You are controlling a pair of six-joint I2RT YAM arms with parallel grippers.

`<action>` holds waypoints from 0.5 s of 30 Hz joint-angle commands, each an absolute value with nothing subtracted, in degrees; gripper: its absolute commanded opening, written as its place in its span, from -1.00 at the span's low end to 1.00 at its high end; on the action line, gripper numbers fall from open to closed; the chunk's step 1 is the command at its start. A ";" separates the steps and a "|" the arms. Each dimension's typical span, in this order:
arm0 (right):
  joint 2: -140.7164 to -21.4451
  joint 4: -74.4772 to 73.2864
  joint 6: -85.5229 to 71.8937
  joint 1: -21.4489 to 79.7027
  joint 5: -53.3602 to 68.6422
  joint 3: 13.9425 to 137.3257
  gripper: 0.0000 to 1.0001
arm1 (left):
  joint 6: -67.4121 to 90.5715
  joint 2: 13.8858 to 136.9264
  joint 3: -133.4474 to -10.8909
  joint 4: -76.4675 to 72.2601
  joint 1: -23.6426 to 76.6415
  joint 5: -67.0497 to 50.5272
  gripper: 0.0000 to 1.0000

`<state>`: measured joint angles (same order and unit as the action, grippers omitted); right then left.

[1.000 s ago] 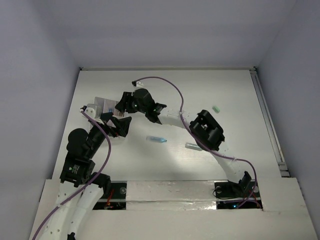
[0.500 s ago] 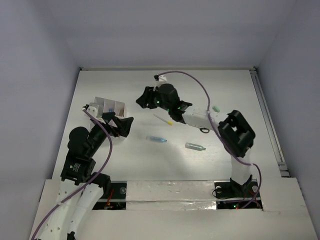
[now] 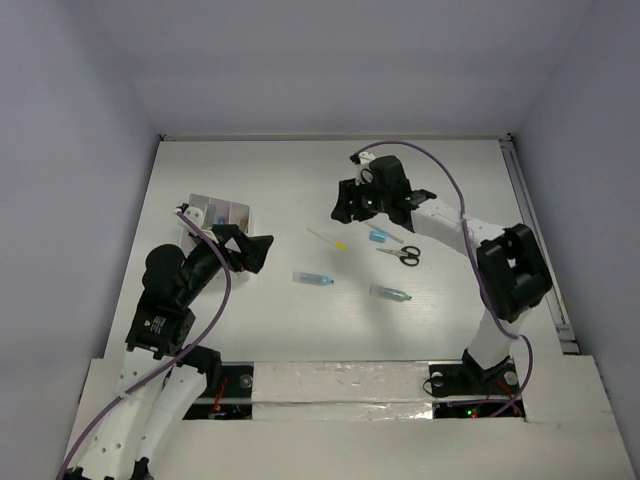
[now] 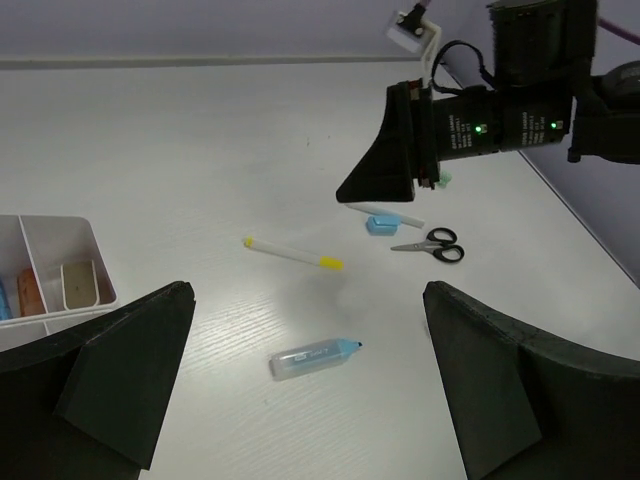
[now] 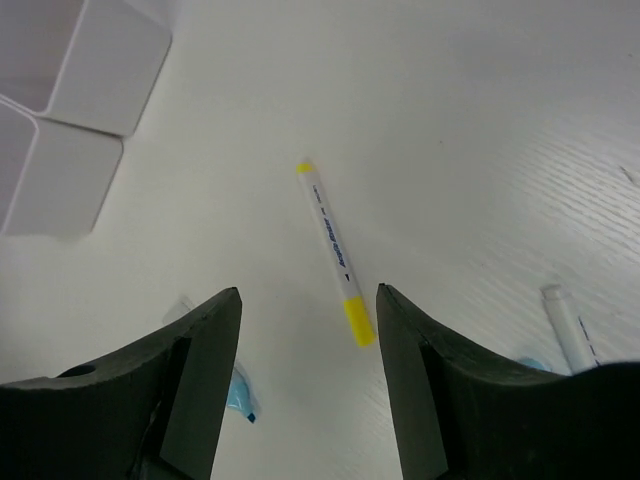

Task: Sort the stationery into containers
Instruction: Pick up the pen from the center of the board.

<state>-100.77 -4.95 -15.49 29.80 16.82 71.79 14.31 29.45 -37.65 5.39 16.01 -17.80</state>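
The white six-compartment container sits at the left; in the left wrist view the container holds a tan block and an orange piece. On the table lie a white pen with a yellow tip, a blue capsule, a teal-grey capsule, black-handled scissors and another white pen beside a small blue piece. My right gripper hovers open over the yellow-tipped pen, empty. My left gripper is wide open beside the container, to the left of the blue capsule.
The right arm's purple cable arches over the table's right half. A metal rail runs along the right edge. White walls close in the back and both sides.
My right gripper has swung rightward from above the container to the table's middle, over the yellow-tipped pen. The left arm has shifted slightly, still open.
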 commanded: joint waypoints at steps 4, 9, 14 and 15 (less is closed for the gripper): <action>-109.68 -20.45 -3.10 31.11 21.45 86.01 0.30 | 14.68 29.44 -39.20 2.46 16.00 -18.28 0.98; -117.67 -27.85 3.07 36.73 13.39 96.14 0.31 | 14.77 29.71 -39.20 2.11 16.00 -18.90 0.98; -125.93 -32.16 4.48 40.25 7.21 103.88 0.29 | 14.77 29.45 -39.20 2.29 15.47 -18.99 0.98; -126.90 -32.69 4.74 40.25 5.47 105.80 0.28 | 14.77 29.44 -39.20 2.29 15.47 -18.98 0.98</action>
